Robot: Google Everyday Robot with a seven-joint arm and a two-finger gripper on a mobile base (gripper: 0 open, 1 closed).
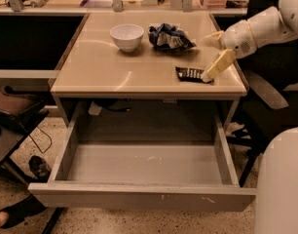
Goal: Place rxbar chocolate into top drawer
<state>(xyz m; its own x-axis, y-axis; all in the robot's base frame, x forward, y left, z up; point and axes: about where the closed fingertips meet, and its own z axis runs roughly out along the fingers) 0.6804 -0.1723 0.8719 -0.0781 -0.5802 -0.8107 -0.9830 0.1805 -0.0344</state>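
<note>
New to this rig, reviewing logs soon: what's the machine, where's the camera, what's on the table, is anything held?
There is one picture from one camera, looking down at the table from its front; where the camera is mounted is not recorded. The white arm on the right belongs to a mobile robot. Its two-finger gripper is open over the table's right side, with the lower fingertip at the rxbar chocolate. Nothing is held: the bar lies flat on the table. A white bowl and a crumpled blue-and-white snack bag are also there. Below, the top drawer is pulled open.
</note>
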